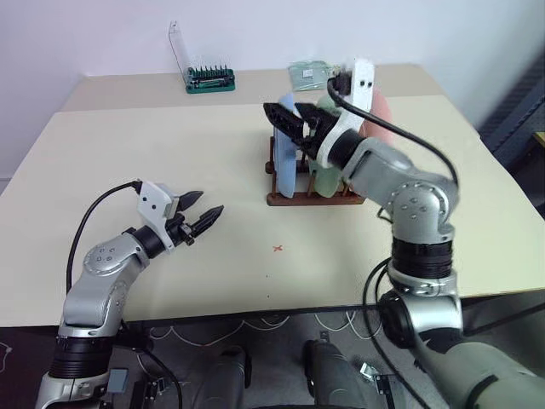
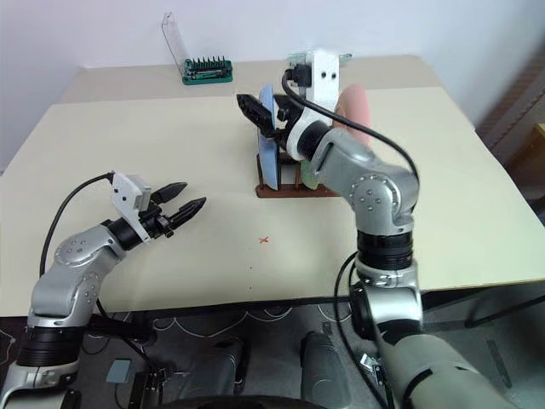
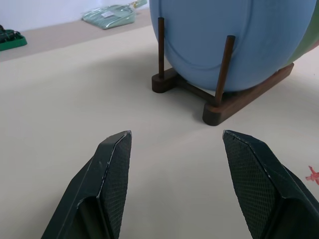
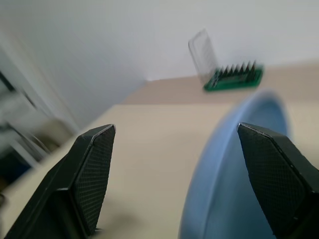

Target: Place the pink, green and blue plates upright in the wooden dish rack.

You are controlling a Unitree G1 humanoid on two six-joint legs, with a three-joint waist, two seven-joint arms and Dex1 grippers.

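The wooden dish rack (image 1: 313,198) stands on the beige worktop (image 1: 170,162), toward its far side. All three plates stand upright on edge between its pegs. The blue plate (image 1: 286,153) is in the slot at the rack's left end, the green plate (image 1: 324,175) is just to its right, and the pink plate (image 1: 377,119) is at the rack's right end, largely hidden behind the right arm.

The right claw (image 1: 288,122) hovers at the top of the rack, its two black fingers spread wide on either side of the blue plate's upper rim, gripping nothing.

The left claw (image 1: 204,215) sits low over the worktop, well to the left of the rack and pointing toward it, its fingers apart and empty.

Behind the rack, a green-based tool holder with a clear lid (image 1: 204,75) stands near the worktop's far edge. A flat greenish packet (image 1: 308,75) lies just beyond the rack. A small red cross mark (image 1: 277,248) is on the worktop in front of the rack.
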